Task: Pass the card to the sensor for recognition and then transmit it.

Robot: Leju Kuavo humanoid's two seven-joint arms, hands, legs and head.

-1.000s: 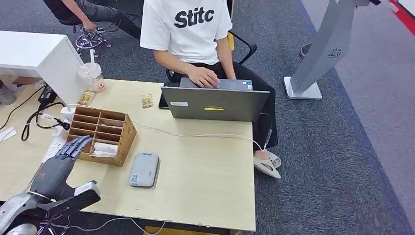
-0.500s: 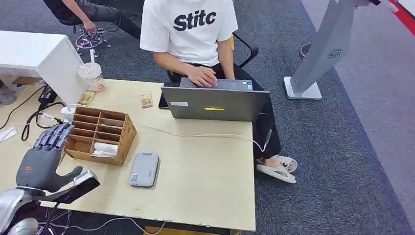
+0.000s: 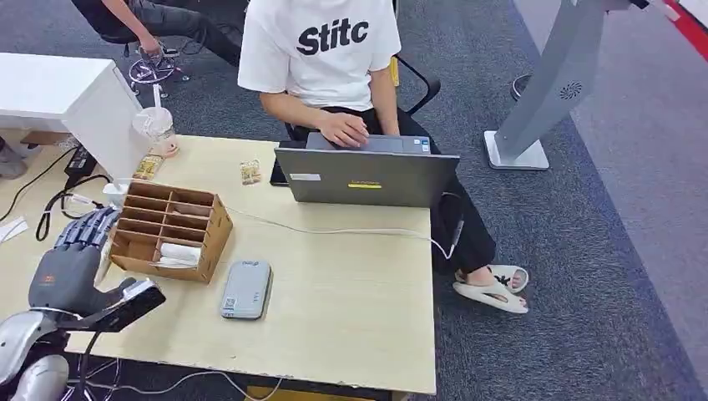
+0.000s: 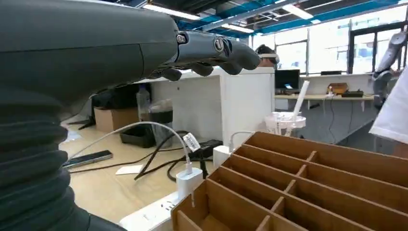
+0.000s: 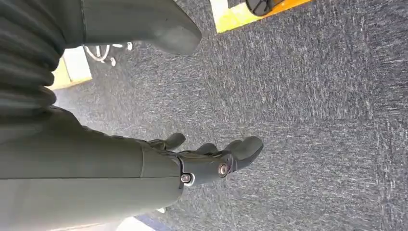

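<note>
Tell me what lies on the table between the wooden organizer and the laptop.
In the head view, a white cable crosses bare tabletop between the wooden organizer and laptop.

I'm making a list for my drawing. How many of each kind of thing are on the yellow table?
Wooden organizer: 1
Grey sensor: 1
Laptop: 1
Plastic cup with straw: 1
Small snack packets: 2
Total: 6

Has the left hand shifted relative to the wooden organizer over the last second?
Yes. The left hand has drawn back from the wooden organizer: its fingers were over the box's near-left corner and now sit clear of its left side.
</note>
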